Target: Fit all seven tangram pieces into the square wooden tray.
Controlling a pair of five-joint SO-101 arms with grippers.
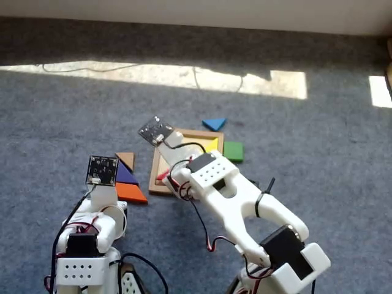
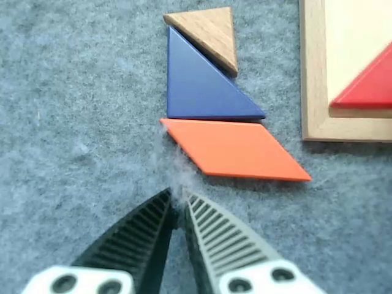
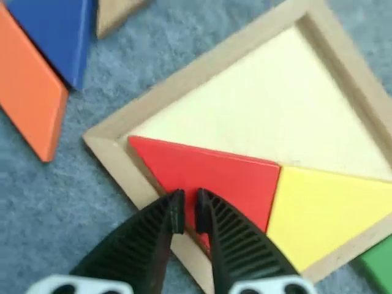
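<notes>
Square wooden tray (image 3: 202, 64) on carpet (image 1: 318, 153) holds a red triangle (image 3: 214, 177) and a yellow triangle (image 3: 324, 208) (edges touching). The right gripper (image 3: 187, 211), jaws together, is over the red triangle's near-left edge. The left gripper (image 2: 179, 205), also closed, is just near of the orange parallelogram (image 2: 236, 150), left of the tray.

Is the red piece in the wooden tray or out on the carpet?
In: the red piece lies inside the tray's frame, beside the yellow piece.

The parallelogram (image 2: 236, 150) lies outside, beside the tray (image 2: 312, 73).
</notes>
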